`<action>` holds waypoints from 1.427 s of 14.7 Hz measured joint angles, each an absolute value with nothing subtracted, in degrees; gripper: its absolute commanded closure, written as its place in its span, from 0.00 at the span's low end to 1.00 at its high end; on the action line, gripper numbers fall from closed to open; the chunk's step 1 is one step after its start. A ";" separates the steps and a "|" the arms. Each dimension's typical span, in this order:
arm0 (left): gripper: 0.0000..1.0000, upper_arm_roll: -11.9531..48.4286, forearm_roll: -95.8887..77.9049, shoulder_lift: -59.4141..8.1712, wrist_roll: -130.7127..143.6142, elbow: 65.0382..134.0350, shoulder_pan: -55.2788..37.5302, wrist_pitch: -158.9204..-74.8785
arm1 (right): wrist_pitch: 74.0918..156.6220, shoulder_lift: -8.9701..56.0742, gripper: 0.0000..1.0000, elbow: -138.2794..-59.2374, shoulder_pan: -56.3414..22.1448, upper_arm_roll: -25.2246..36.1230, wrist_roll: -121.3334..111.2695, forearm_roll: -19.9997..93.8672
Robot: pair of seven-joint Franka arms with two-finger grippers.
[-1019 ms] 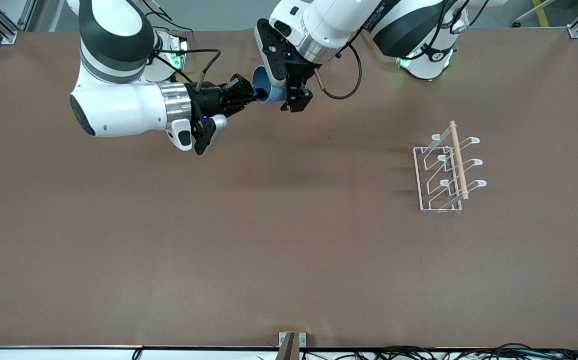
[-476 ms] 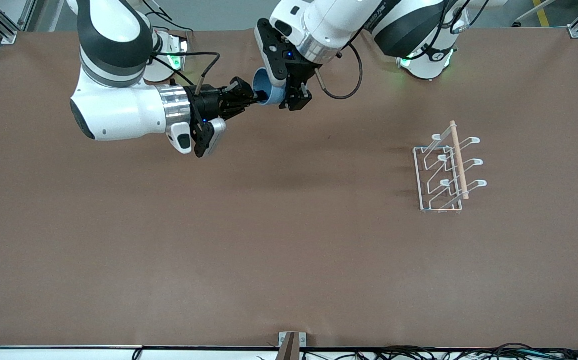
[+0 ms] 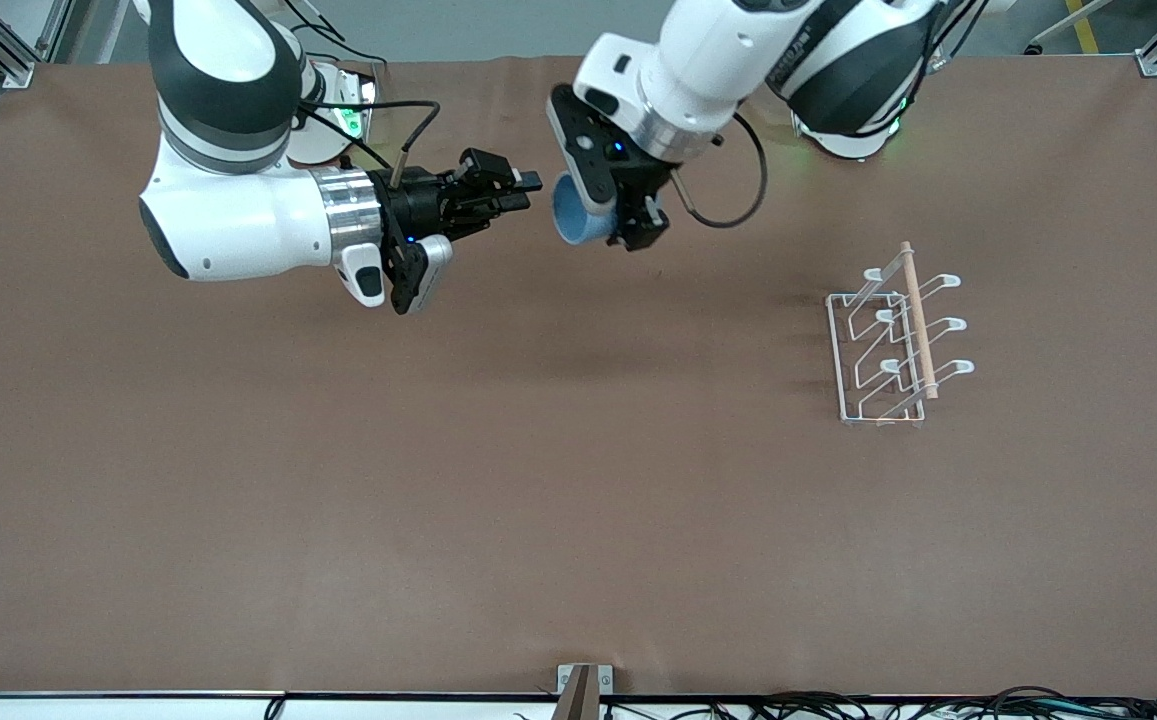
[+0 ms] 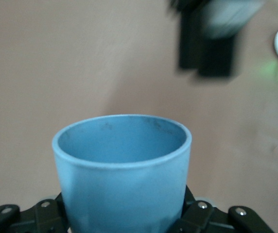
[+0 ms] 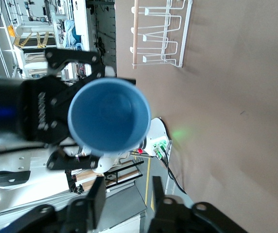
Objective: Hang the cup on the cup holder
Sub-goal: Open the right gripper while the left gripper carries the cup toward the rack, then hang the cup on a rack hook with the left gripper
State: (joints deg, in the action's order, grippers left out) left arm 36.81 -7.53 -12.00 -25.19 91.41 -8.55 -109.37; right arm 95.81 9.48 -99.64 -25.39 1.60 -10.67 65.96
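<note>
cup [image 3: 574, 216] pulled away in left claw [image 3: 622, 222], right claw [image 3: 521, 192] parted, empty

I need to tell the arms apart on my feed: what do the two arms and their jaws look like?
Both arms are glossy white with dark grey joint bands and a silver ring at the wrist. The left gripper and right gripper are black, with a small blue light on each hand. A black cable loops beside each wrist. The right arm also carries a white-grey camera block under its wrist. Green lights glow at both bases.
</note>
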 measured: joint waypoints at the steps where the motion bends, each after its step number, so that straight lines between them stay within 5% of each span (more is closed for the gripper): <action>1: 0.61 36.23 -6.26 -12.17 -25.19 91.42 -8.46 -108.13 | 95.76 9.47 0.00 -99.66 -24.71 1.76 -10.64 65.52; 8: 0.60 27.90 10.64 -12.78 -27.74 91.53 -8.17 -94.95 | 95.44 9.53 0.00 -101.07 -13.46 2.51 -10.57 38.26; 15: 0.59 25.03 45.18 -19.53 -36.79 92.08 -8.04 -85.06 | 98.78 7.37 0.00 -104.51 -2.47 2.81 -10.60 17.08; 21: 0.67 25.10 58.28 -27.30 -38.13 94.39 -8.93 -78.58 | 94.03 2.82 0.00 -95.37 -0.37 2.77 -10.63 7.34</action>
State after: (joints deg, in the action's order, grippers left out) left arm 25.10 58.28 -27.30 -38.13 94.39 -8.93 -78.58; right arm 94.03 2.82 -95.37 -0.37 2.77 -10.63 7.34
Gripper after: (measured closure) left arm 0.220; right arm 0.000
